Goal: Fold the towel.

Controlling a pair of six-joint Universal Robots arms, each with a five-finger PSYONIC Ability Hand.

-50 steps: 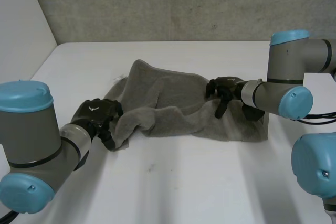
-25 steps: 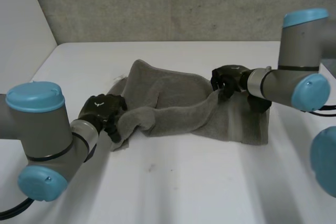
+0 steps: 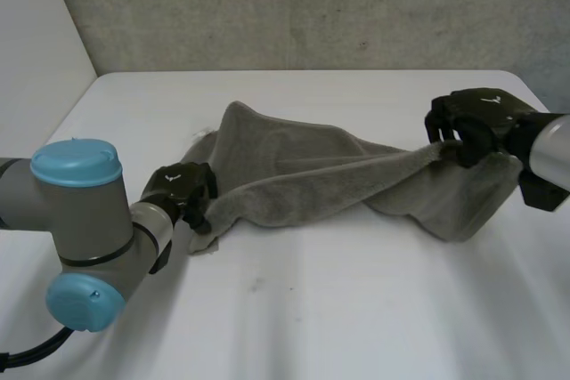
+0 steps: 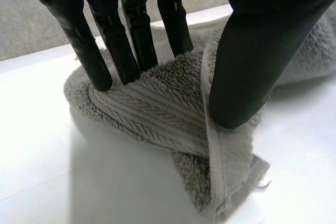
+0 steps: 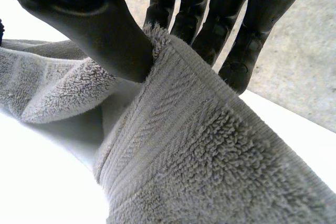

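Grey towel (image 3: 321, 175) on table (image 3: 312, 309), long axis strung left-right between the hands. Left hand (image 3: 181, 190) pinching near-left corner, fingers (image 4: 134, 40) against thumb. Right hand (image 3: 476, 122) pinching right end, held off table. Far edge slack, well apart from both hands; fold probably goes that way.

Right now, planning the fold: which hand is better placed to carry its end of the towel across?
Probably the right hand: it pinches an edge of the towel, raised above the table, free to swing over. The left hand pinches its corner low at the table, suiting an anchor.
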